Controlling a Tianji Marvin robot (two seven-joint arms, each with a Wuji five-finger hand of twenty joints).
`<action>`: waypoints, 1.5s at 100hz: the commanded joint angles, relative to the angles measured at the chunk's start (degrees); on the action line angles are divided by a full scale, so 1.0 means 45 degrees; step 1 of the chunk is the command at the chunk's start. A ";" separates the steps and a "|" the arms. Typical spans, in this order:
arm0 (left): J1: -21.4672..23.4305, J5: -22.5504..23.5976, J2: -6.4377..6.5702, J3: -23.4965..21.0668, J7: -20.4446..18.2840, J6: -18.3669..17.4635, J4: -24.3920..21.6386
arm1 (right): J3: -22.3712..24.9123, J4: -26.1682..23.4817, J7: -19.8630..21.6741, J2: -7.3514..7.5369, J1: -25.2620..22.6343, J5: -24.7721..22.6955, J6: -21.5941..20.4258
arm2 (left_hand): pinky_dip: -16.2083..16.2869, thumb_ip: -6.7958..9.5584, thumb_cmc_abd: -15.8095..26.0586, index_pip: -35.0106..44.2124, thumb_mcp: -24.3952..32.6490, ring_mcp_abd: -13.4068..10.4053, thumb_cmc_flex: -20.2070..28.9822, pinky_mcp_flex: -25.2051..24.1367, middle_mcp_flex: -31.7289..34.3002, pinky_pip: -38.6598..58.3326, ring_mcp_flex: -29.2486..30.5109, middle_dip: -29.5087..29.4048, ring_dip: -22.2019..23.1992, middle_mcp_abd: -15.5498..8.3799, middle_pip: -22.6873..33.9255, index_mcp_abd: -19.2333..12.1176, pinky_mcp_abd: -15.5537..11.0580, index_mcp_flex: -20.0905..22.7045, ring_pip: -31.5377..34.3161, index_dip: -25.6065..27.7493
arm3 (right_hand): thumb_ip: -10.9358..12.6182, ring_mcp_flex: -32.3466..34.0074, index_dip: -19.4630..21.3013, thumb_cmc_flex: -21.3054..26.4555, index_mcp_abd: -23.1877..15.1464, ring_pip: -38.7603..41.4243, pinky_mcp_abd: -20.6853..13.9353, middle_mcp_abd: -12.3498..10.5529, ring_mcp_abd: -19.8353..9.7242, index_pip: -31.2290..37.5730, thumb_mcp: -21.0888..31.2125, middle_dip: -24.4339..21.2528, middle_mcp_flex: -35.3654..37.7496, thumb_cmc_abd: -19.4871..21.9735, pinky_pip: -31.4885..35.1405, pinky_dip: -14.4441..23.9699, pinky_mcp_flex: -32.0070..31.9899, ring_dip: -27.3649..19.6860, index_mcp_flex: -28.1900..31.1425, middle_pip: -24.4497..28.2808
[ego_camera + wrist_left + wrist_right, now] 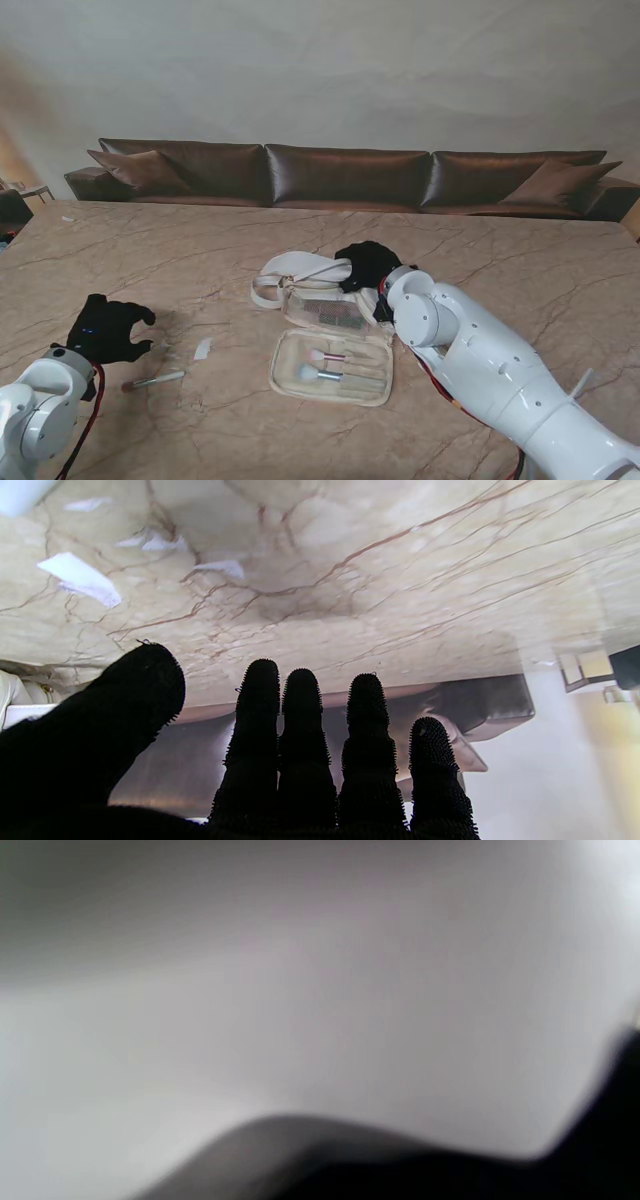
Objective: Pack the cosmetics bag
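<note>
Though lying open, cosmetics bag (333,366) lengthwise left-right.

Cream cosmetics bag (335,362) lying open flat mid-table, two makeup brushes (330,366) resting inside, loose brush (153,380) lying well left.

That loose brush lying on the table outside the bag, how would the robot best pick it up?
Probably by the thin handle near its middle, coming straight down from above. The loose brush lies flat on the marble table, so only a fingertip pinch across its narrow sides gets under it. The left hand, open and empty, is right beside it.
</note>
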 commanded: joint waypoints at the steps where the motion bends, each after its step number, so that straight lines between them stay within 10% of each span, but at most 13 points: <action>1: 0.0562 0.0000 0.0097 -0.0238 0.0055 -0.0081 -0.0079 | -0.0096 0.0106 0.0108 -0.0075 0.0051 0.0015 0.0091 | -0.0187 0.0456 0.0347 -0.0620 -0.0069 -0.0053 -0.0096 -0.0334 -0.0308 -0.0297 -0.0324 -0.0126 -0.0167 -0.0084 -0.0258 0.0090 0.0098 -0.0200 -0.0267 -0.0200 | 0.0733 0.0873 0.0376 0.1872 -0.1843 0.0456 -0.0071 -0.0091 0.0031 0.1328 0.1245 -0.0166 0.0348 0.1432 0.0488 -0.0155 0.0360 -0.0128 0.0674 -0.0200; 96: 0.2827 -0.0334 -0.0057 -0.1135 0.0328 -0.0399 -0.0764 | -0.0164 -0.0244 0.0287 -0.0020 0.0063 -0.0199 0.0403 | 0.0552 0.0423 0.0613 -0.1822 -0.2073 0.0309 -0.0744 -0.0584 -0.0890 -0.3060 -0.1506 0.0374 -0.0138 0.0238 -0.0616 0.0353 0.0297 0.0253 -0.0718 -0.0831 | 0.0736 0.0884 0.0377 0.1872 -0.1842 0.0536 -0.0095 -0.0079 -0.0003 0.1347 0.1274 -0.0170 0.0364 0.1414 0.0530 -0.0170 0.0413 -0.0111 0.0683 -0.0182; 123: 0.2647 -0.0193 -0.0062 -0.0636 0.1002 -0.0263 -0.0412 | -0.0248 -0.0141 0.0239 -0.0060 0.0160 -0.0127 0.0350 | 0.0893 0.0039 -0.0813 -0.1939 -0.0984 0.0332 -0.0494 -0.0538 -0.1149 -0.3016 -0.1685 0.0643 0.0041 0.0071 -0.0386 -0.0193 0.0242 -0.0244 -0.0584 -0.0870 | 0.0735 0.0883 0.0380 0.1871 -0.1850 0.0572 -0.0087 -0.0079 -0.0011 0.1345 0.1274 -0.0175 0.0363 0.1407 0.0544 -0.0180 0.0422 -0.0110 0.0687 -0.0186; 150: 0.2249 0.0423 0.0029 -0.0003 0.1588 -0.0002 0.0147 | -0.0291 -0.0060 0.0208 -0.0087 0.0229 -0.0070 0.0308 | 0.0907 -0.0539 -0.2683 0.1944 0.0833 0.0426 0.0022 -0.0478 -0.0872 -0.2483 -0.1439 0.1056 0.0225 -0.0165 0.0053 -0.1083 0.0296 0.0082 -0.0202 0.1472 | 0.0732 0.0884 0.0374 0.1875 -0.1835 0.0586 -0.0106 -0.0088 -0.0014 0.1331 0.1276 -0.0176 0.0365 0.1423 0.0552 -0.0190 0.0427 -0.0120 0.0666 -0.0187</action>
